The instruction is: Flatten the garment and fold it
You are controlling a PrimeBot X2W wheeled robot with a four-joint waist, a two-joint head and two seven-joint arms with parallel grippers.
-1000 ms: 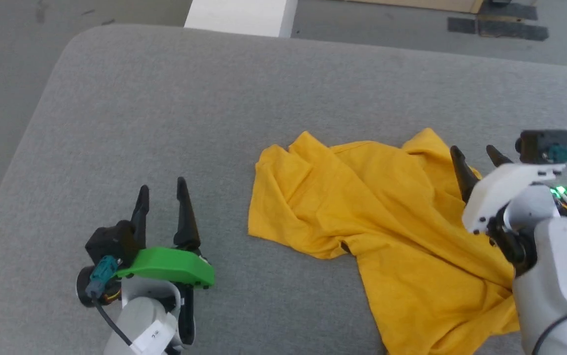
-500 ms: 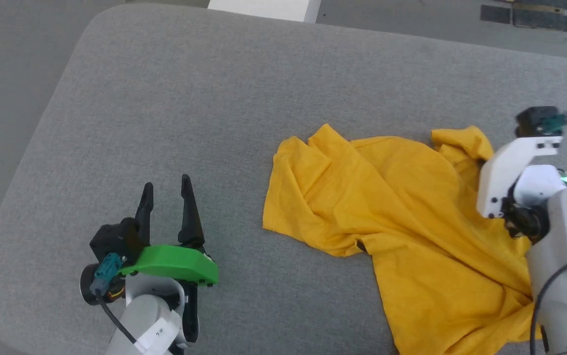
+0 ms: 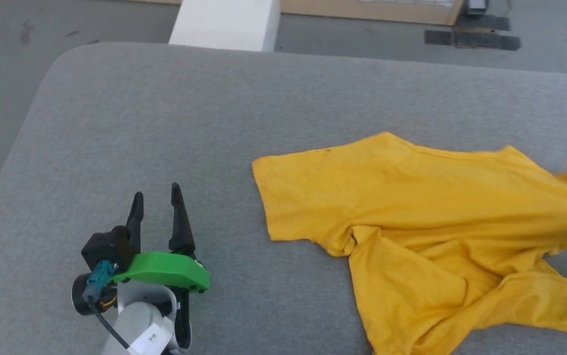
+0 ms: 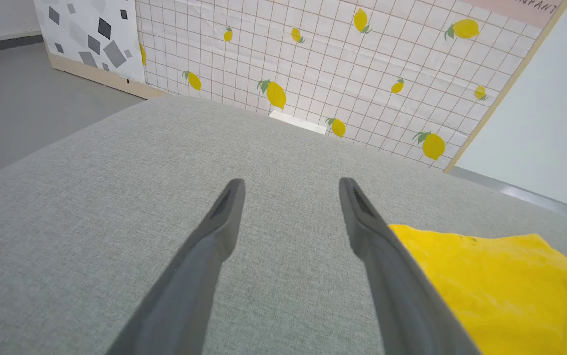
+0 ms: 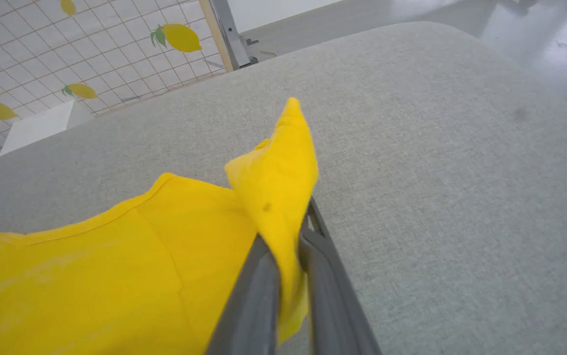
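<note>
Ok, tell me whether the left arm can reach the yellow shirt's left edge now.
Probably yes: the left end effector is open, and bare grey cushion lies between it and the garment.

The garment (image 3: pixel 436 222) runs off the head view's right and bottom edges, and its right tip is blurred. Cloth, apparently pinched between the fingers, hides the tips of the right gripper (image 5: pixel 291 229).
</note>
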